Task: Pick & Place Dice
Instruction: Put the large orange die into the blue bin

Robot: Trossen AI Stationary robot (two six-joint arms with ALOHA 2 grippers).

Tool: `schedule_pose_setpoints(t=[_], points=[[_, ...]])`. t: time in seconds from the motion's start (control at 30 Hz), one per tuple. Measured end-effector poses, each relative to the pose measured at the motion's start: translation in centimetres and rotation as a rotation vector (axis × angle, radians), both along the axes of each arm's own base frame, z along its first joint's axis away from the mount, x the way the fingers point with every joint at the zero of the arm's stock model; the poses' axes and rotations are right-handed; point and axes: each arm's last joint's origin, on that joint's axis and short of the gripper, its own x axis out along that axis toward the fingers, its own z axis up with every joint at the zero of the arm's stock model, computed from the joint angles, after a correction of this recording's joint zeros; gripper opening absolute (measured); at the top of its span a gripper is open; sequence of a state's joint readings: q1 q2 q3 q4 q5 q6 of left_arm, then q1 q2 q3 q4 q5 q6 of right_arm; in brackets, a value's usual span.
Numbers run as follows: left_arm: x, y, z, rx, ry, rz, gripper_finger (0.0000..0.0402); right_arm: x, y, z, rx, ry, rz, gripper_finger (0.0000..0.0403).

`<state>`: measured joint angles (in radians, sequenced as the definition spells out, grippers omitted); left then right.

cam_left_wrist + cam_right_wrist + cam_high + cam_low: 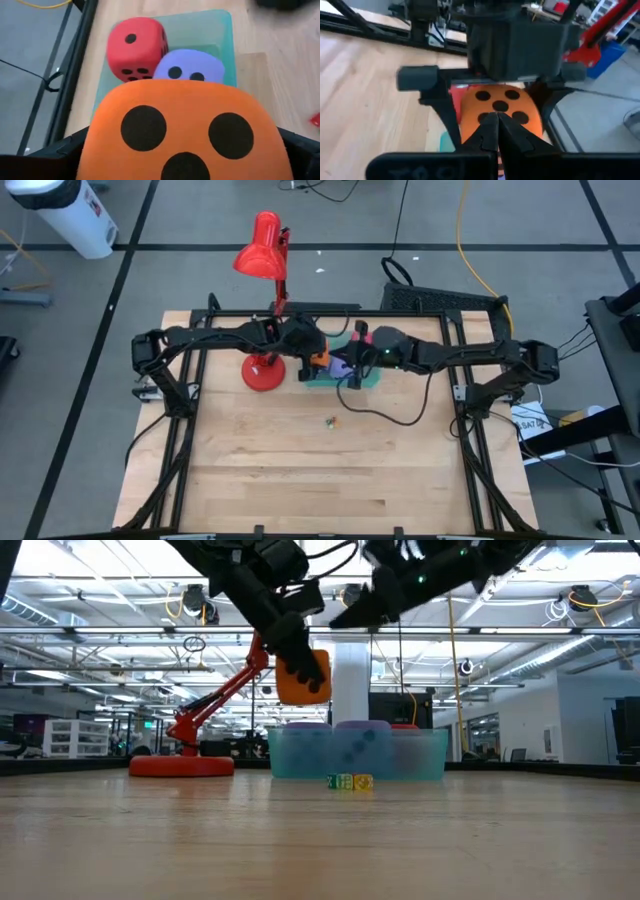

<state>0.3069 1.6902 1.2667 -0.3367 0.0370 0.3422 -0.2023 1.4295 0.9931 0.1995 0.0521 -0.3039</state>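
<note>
My left gripper (312, 352) holds the orange die (303, 677) and hangs above the near-left part of the flat teal tray (355, 755). In the left wrist view, the red die (136, 49) and a purple-blue die (189, 66) rest in the tray (222, 35) below the orange die (182, 130). My right gripper (497, 120) is shut. It hovers over the tray's right side (372, 375) and points at the orange die (500, 110). A second purple-blue die is not plainly visible. My left gripper pinches the orange die between its two fingers (445, 112), one on each of two opposite side faces (466, 117). The fingers slant down from above and from the table's left. The die is lifted clear above the tray and slightly tilted.
A red desk lamp stands on its round base (263, 372) just left of the tray, with its head (258, 255) beyond the far edge. A few small coloured blocks (330, 421) lie on the wood in front of the tray. The near half of the table (300, 470) is bare wood.
</note>
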Motion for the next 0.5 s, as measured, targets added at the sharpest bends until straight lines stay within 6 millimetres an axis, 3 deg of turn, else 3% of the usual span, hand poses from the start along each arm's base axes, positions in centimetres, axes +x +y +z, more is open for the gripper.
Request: schedule_pose_setpoints(t=[0.27, 0.5], points=[[-0.1, 0.2, 0.0, 0.032, 0.014, 0.010, 0.0399, -1.3, 1.1, 2.1, -0.028, -0.050, 0.052, 0.0000], [0.4, -0.4, 0.3, 0.028, -0.040, -0.054, 0.0399, -1.0, 0.2, 0.8, -0.013, 0.019, 0.029, 0.0000]])
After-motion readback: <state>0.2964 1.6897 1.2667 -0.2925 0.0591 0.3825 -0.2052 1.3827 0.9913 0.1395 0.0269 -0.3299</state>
